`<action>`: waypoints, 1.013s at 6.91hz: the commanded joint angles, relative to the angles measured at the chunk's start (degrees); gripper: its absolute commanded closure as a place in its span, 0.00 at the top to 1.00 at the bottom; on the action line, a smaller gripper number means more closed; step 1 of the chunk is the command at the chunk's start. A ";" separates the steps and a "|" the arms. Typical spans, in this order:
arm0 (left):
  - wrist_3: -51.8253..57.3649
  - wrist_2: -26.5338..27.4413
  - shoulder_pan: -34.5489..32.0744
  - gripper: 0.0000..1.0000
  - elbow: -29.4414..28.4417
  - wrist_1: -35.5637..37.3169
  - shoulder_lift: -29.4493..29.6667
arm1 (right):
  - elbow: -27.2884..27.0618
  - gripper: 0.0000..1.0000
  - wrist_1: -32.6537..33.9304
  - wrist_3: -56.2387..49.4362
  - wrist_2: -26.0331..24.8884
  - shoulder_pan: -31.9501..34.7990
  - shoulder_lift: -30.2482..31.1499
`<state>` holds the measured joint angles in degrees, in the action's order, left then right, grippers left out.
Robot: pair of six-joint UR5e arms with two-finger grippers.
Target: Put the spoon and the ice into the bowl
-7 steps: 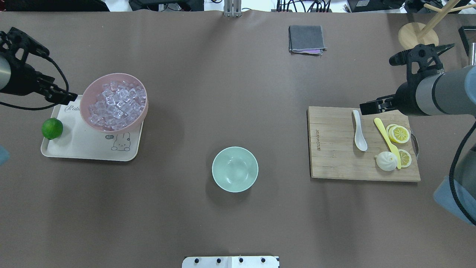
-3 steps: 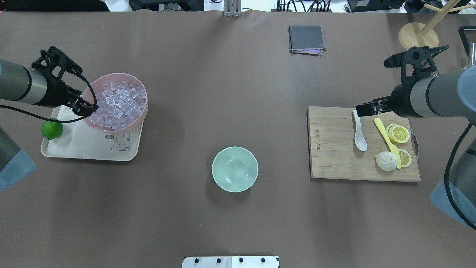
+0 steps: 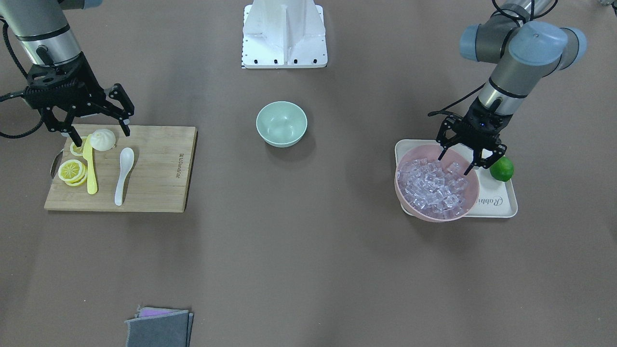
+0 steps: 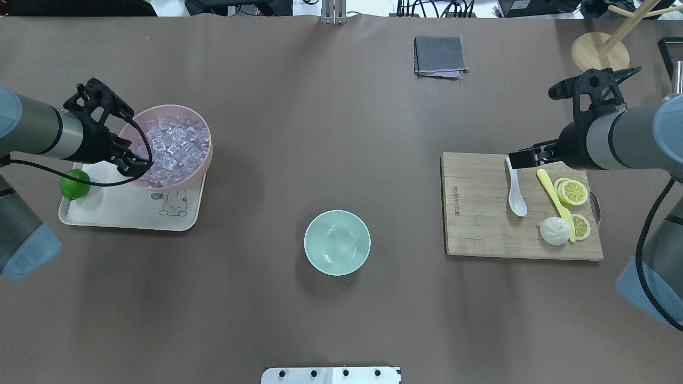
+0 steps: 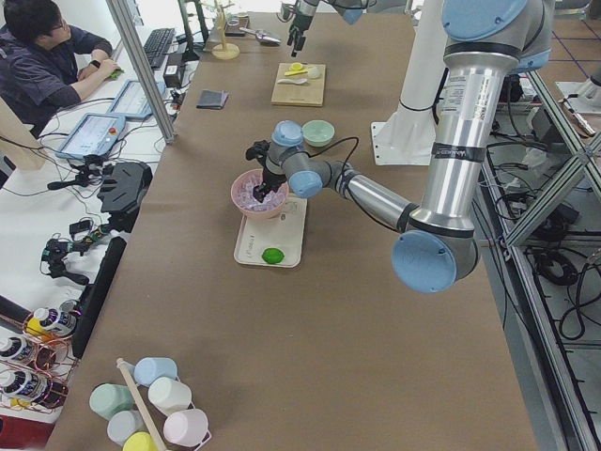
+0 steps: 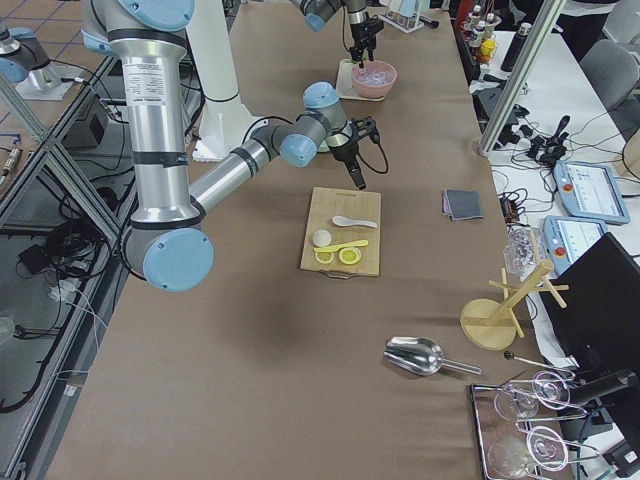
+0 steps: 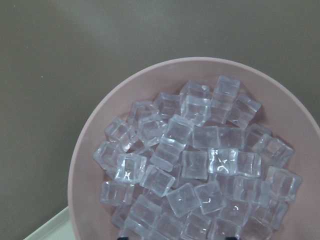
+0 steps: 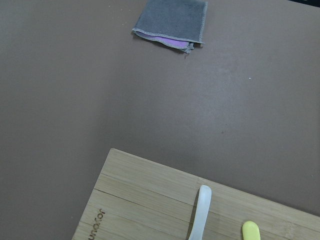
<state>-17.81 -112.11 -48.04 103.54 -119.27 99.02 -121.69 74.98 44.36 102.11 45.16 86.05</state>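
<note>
The bowl (image 4: 337, 242) is empty; both steps are undone. Left of it the left gripper (image 3: 454, 164) hangs open over the ice (image 4: 173, 146); right of it the right gripper (image 3: 101, 135), open, hangs by the spoon (image 4: 516, 192).

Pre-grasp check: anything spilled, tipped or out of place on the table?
Nothing spilled. Only oddity: the pink bowl of ice overhangs the tray's far corner, not fully on it. Spoon and green bowl look fine.

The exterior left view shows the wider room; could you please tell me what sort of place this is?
Probably a robotics lab for recording manipulation demos: the robot's left arm stands at a long covered table, an operator sits alongside, and a teach pendant lies nearby.
</note>
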 commanded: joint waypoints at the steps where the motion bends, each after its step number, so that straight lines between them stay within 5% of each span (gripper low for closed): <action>1: 2.60 0.13 0.32 0.67 -0.26 0.17 -0.31 | -0.04 1.00 -0.18 0.02 -0.07 -0.07 0.08; 7: 4.98 0.22 0.32 0.66 -2.89 0.17 0.12 | -0.04 1.00 -0.19 0.02 -0.16 -0.16 0.08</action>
<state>-12.85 -111.89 -47.73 101.47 -119.09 98.76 -121.81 74.80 44.38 102.02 45.00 86.13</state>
